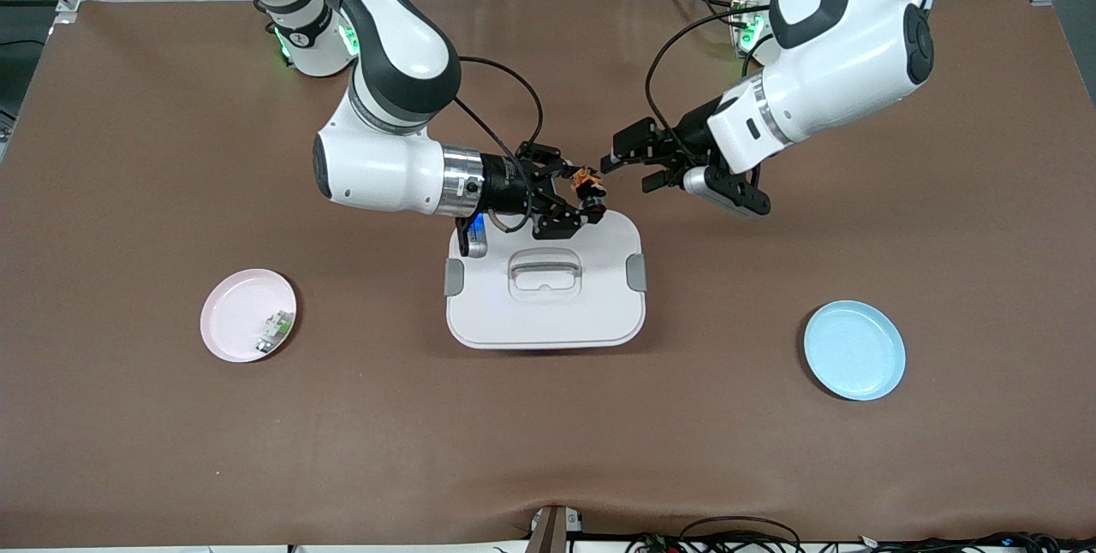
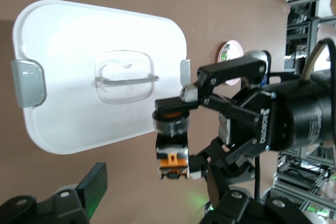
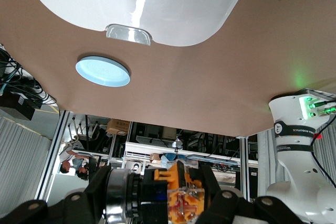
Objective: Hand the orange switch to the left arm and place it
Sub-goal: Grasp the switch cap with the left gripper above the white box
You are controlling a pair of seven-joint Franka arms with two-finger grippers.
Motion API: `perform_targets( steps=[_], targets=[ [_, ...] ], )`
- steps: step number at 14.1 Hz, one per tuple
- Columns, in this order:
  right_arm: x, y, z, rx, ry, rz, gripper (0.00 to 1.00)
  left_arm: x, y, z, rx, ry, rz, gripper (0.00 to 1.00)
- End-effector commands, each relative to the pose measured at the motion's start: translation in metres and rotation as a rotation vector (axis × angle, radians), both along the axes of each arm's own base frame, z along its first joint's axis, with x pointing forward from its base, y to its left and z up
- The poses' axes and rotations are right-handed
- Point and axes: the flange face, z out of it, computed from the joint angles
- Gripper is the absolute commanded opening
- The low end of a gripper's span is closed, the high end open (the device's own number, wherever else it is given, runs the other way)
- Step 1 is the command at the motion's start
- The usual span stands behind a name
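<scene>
The right arm point(image 1: 377, 65) bears a black band with white lettering, too broken to read whole. The left arm point(image 1: 839, 31) has a similar band, also unreadable. The right gripper point(image 2: 173, 140) body shows white lettering, illegible.

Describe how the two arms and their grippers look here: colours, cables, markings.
Both arms are glossy white with dark grey joint bands and a silver wrist ring; black cables loop along them, and green lights glow at the bases. The right gripper and left gripper are black, two-fingered.
</scene>
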Motion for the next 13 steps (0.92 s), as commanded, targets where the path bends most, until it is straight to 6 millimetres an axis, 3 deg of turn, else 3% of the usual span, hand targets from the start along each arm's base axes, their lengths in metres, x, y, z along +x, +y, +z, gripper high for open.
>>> perform_targets(
  steps=[1, 3, 7, 11, 13],
  targets=[
    [0.001, 0.005, 0.005, 0.015, 0.009, -0.012, 0.26, -0.002, -0.016, -0.009, -0.038, 0.006, 0.038, 0.85],
    [0.001, 0.006, 0.005, 0.014, 0.009, -0.01, 0.26, -0.008, -0.031, -0.019, -0.037, 0.007, 0.033, 0.83],
    [0.001, 0.006, 0.005, 0.012, 0.007, -0.009, 0.26, -0.008, -0.035, -0.034, -0.032, -0.003, 0.055, 0.75],
    [0.0, 0.007, 0.005, 0.012, 0.007, -0.007, 0.26, -0.007, -0.036, -0.038, -0.032, 0.001, 0.064, 0.57],
    [0.0, 0.007, 0.005, 0.012, 0.007, -0.007, 0.26, -0.011, -0.042, -0.038, -0.033, 0.031, 0.083, 0.41]
  ],
)
